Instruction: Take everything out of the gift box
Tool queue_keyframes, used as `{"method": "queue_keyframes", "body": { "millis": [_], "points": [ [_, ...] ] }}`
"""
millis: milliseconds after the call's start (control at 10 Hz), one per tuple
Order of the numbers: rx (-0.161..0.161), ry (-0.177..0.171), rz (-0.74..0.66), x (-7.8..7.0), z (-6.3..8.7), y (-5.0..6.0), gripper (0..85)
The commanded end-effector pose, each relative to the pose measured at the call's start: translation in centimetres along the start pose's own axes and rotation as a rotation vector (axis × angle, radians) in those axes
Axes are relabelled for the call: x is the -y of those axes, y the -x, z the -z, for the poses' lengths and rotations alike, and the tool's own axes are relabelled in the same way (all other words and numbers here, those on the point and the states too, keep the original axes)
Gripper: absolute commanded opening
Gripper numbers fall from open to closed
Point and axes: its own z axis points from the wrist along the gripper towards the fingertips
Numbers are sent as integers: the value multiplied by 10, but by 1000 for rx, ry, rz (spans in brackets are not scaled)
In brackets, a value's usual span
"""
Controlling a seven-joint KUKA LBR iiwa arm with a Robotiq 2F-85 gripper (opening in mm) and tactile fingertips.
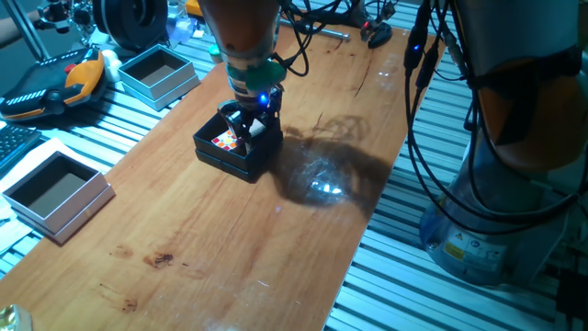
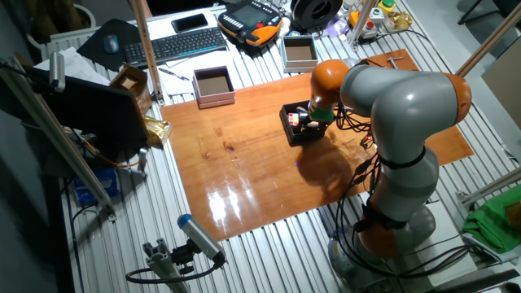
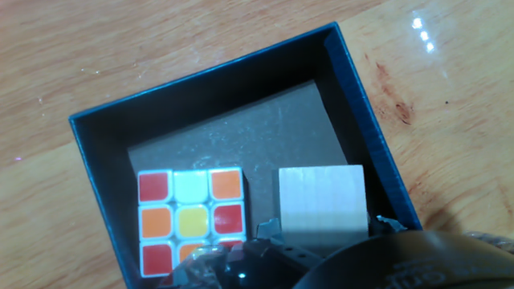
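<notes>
On the wooden table, the gift box sits upright near the middle, with the puzzle cube and the plain grey-beige block both inside on its brownish floor, side by side with a narrow gap between them. Gripper is lowered into the box from above, directly over the block side; its jaws are open, and the hand view shows dark fingertip edges at the block's near face. Two pale blue-grey boxes stand well apart at the table's edge.
</notes>
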Motion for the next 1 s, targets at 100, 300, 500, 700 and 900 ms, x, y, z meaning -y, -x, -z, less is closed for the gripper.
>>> {"method": "queue_keyframes", "body": {
  "millis": [100, 300, 500, 700, 900],
  "points": [
    [14, 3, 4, 0, 0, 0, 473],
    [4, 10, 4, -3, 5, 0, 443],
    [-16, 10, 5, -7, 18, 2, 417],
    [-55, 10, 6, -10, 38, 3, 417],
    [-77, -3, 2, -16, 64, 2, 417]
  ]
}}
